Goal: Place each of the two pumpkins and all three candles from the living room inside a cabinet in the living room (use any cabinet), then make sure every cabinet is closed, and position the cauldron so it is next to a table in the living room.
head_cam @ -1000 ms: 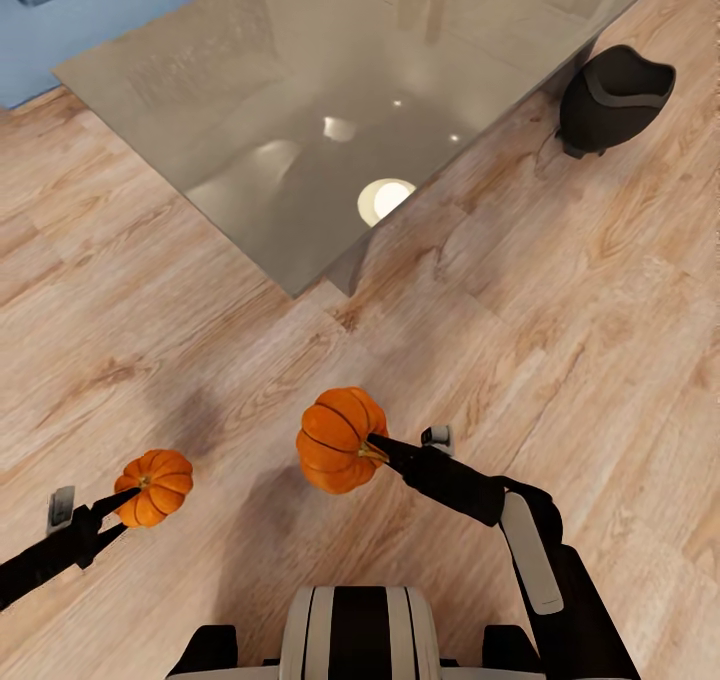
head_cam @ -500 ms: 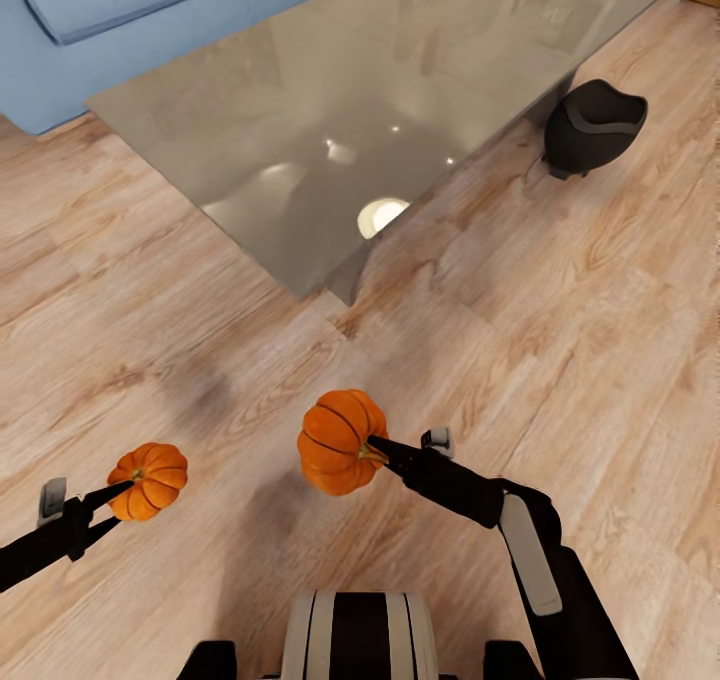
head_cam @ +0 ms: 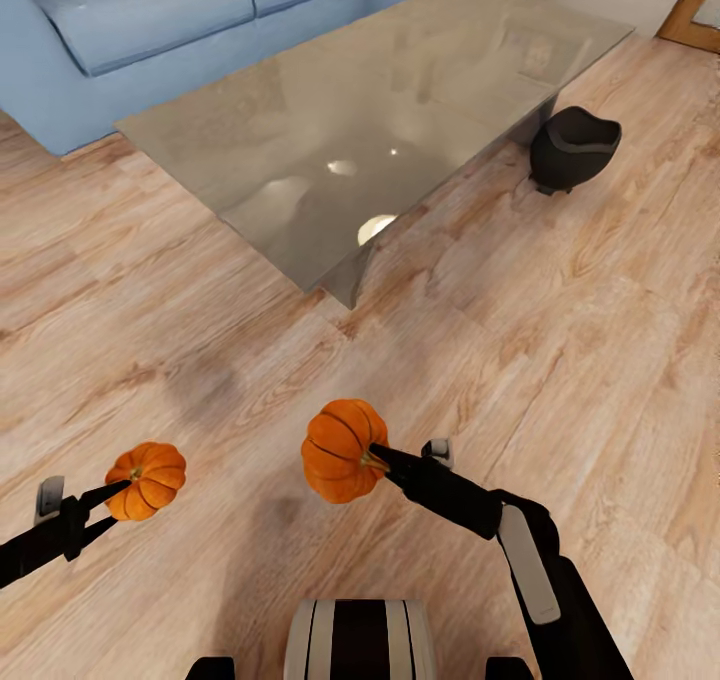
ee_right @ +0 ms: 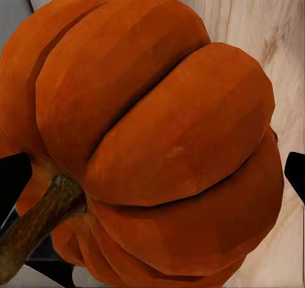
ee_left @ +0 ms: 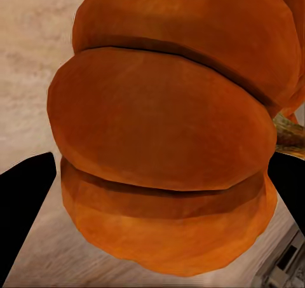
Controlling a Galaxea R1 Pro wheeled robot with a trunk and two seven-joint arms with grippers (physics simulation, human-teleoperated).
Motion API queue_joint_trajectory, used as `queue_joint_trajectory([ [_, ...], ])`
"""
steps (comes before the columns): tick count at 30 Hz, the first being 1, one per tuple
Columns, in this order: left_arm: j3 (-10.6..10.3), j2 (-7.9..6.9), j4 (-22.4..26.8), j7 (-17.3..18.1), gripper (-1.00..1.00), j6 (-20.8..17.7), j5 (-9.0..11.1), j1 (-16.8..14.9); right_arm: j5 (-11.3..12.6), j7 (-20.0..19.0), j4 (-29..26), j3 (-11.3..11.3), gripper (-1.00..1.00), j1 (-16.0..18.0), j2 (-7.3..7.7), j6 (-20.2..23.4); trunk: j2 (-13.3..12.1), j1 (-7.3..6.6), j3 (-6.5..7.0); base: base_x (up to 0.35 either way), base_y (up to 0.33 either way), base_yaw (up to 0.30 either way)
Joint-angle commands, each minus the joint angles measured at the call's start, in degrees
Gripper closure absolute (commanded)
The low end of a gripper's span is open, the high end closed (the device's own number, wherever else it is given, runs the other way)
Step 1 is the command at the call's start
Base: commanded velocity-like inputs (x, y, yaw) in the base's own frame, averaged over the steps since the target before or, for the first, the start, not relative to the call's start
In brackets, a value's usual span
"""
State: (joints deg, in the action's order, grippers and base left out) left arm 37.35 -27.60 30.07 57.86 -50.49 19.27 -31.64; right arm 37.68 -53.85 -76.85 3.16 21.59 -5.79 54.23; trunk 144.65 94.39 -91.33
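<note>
You hold two pumpkins above the plank floor (head_cam: pixel 600 360). The left pumpkin (head_cam: pixel 147 480) sits clamped at its stem end in the left end effector (head_cam: pixel 112 496); the left wrist view shows its orange ribs (ee_left: pixel 159 142) between the dark fingers (ee_left: pixel 25 218). The right pumpkin (head_cam: pixel 343 450) is clamped around its body in the right end effector (head_cam: pixel 380 457); the right wrist view shows its stem (ee_right: pixel 38 221). Ahead stands the low grey table (head_cam: pixel 400 90). The black cauldron (head_cam: pixel 572 148) rests upright on the floor, just beside the table's right corner. A blue sofa (head_cam: pixel 150 20) stands behind the table.
</note>
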Motion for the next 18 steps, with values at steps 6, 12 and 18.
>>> queue_joint_trajectory([
  [6, -0.56, 0.0, 0.07, 0.0, 1.0, -0.12, 0.07, 0.0, -0.39, 0.52, 1.16, 1.89, 1.0, 0.02, 0.22, -3.86, -0.08, -0.15, 1.34, -0.024, 0.0, 0.0],
  [12, -0.81, 0.0, 0.07, 0.03, 1.0, -0.13, 0.07, 0.0, -0.29, 3.29, 1.16, 2.7, 1.0, -0.03, 1.02, -4.29, -0.16, -0.31, 2.67, -0.001, 0.0, 0.0],
  [18, -0.87, 0.0, 0.07, 0.06, 1.0, -0.25, 0.07, 0.0, -0.21, 3.56, 1.25, 2.87, 1.0, -0.04, 1.06, -4.77, -0.24, -0.46, 4.0, -0.177, 0.0, 0.0],
])
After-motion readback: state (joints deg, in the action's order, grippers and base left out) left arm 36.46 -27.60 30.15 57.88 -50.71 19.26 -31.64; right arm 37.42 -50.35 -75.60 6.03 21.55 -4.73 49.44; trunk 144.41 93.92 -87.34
